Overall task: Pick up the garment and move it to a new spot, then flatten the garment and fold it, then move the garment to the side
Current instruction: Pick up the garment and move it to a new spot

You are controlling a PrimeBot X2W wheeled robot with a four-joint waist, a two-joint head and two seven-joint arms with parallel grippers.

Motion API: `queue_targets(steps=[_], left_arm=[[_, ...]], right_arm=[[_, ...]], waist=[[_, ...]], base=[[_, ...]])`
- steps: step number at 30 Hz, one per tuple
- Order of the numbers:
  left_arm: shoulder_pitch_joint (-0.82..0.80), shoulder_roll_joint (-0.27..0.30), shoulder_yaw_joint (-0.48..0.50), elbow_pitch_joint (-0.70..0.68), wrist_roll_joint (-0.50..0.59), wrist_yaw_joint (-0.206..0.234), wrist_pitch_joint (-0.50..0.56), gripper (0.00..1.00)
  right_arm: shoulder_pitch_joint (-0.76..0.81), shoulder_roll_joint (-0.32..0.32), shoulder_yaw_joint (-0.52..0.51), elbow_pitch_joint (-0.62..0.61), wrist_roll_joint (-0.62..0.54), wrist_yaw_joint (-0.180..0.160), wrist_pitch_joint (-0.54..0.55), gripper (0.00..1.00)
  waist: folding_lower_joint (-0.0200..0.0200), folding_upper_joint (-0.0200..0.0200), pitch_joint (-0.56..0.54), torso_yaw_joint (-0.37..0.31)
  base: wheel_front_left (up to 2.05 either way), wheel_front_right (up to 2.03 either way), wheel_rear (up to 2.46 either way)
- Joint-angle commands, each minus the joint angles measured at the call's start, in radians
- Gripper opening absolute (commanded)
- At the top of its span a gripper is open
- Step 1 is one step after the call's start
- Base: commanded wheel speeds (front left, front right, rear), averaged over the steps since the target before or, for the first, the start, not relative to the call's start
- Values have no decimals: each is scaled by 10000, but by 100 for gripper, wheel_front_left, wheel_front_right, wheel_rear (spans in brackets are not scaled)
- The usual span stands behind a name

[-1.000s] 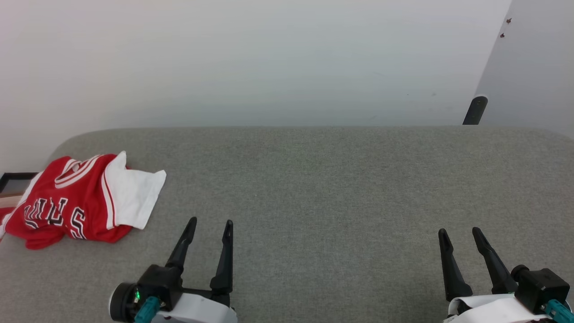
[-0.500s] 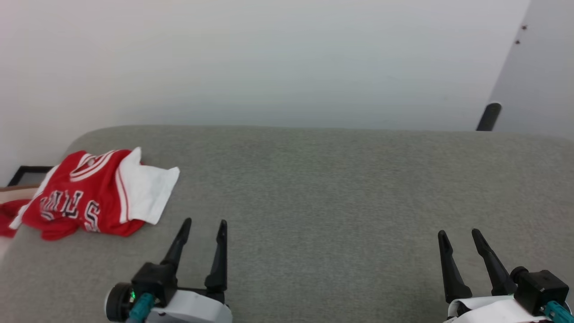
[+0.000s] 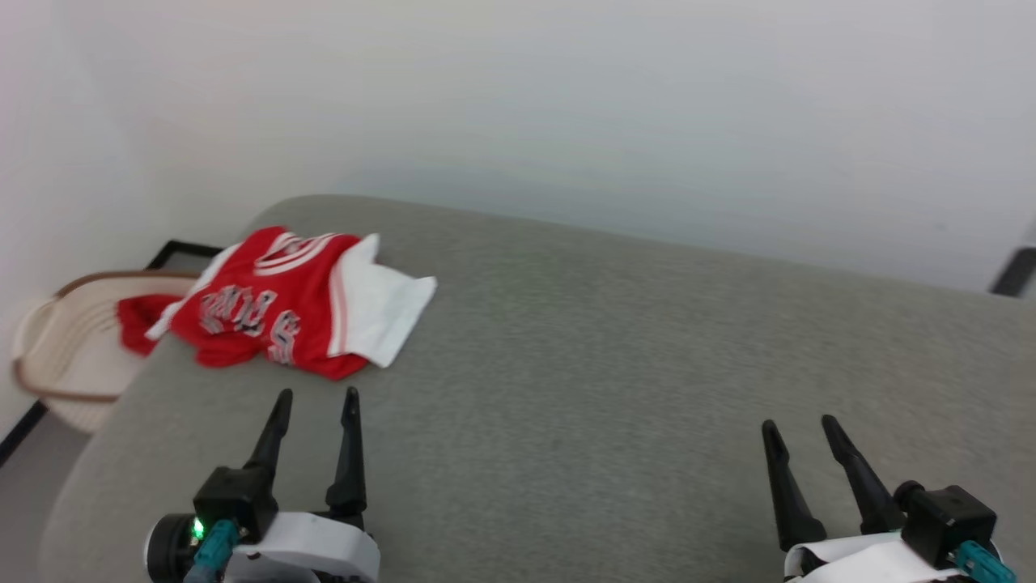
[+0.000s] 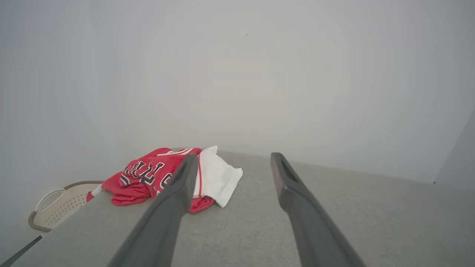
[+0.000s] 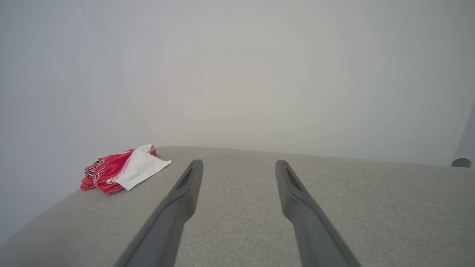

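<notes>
Now my head has turned left, so the whole picture has slid right compared with a second ago. That is the camera's doing, and nothing on the grey surface (image 3: 615,364) looks shifted. The turn brings a pale woven basket (image 3: 61,348) into sight, low down just past the surface's left end. The garment (image 3: 275,312) lies crumpled at the far left corner of the surface, lettering up, with one white sleeve spread toward the middle. A red bit at its left edge hangs over toward the basket; whether it belongs to the garment I cannot tell. My left end effector (image 3: 316,393) is held well above the surface, still well short of the garment, fingers spread and holding nothing. My right end effector (image 3: 799,423) is well apart from it on the other side, fingers likewise spread and empty. I judge the pick-up has not begun: the turn has only brought the garment better into my sight. Next my left arm should reach forward to the cloth, taking care not to nudge it over the edge into the basket.
</notes>
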Motion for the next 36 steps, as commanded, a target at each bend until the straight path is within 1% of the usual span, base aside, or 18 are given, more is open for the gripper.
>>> queue_targets(steps=[1,4,8,10,14,17,19,28,34,36], left_arm=[[17,31,33,4,111,36,-3,100],[30,16,58,25,56,14,-3,100],[-174,2,127,152,-82,-55,-3,100],[-368,60,197,333,-211,-119,23,100],[-1058,467,382,589,-451,-222,558,100],[-1762,946,626,701,-787,-341,1327,100],[-2254,1364,780,817,-1006,-412,1920,100],[-4685,3115,1444,1809,-2068,-604,4590,100],[-5892,4065,1482,2716,-2642,-661,6306,100],[-6295,4276,1482,3063,-2819,-678,6801,100]], right_arm=[[-115,17,56,27,40,8,-41,100],[-174,15,137,79,95,8,-53,100],[-238,15,216,133,77,8,-64,100],[-253,16,289,144,34,8,-32,100],[-454,12,457,110,-61,8,96,100],[-582,11,581,95,-156,8,219,100],[-713,9,667,45,-269,8,305,100],[-1438,-146,859,-378,-439,8,500,100],[-1915,-285,1011,-667,-441,8,508,100],[-2079,-344,1048,-753,-381,8,499,100]], waist=[[0,-1,-28,748],[0,-1,2,1065],[0,-1,110,1234],[0,-1,204,1201],[0,-1,507,873],[0,-1,822,470],[0,-1,1085,145],[0,-1,2779,-1268],[0,-1,3847,-1982],[0,-1,4168,-2141]], base=[[0,0,0],[0,0,0],[0,0,0],[0,0,0],[0,0,0],[0,0,0],[0,0,0],[0,0,0],[0,0,0],[0,0,0]])
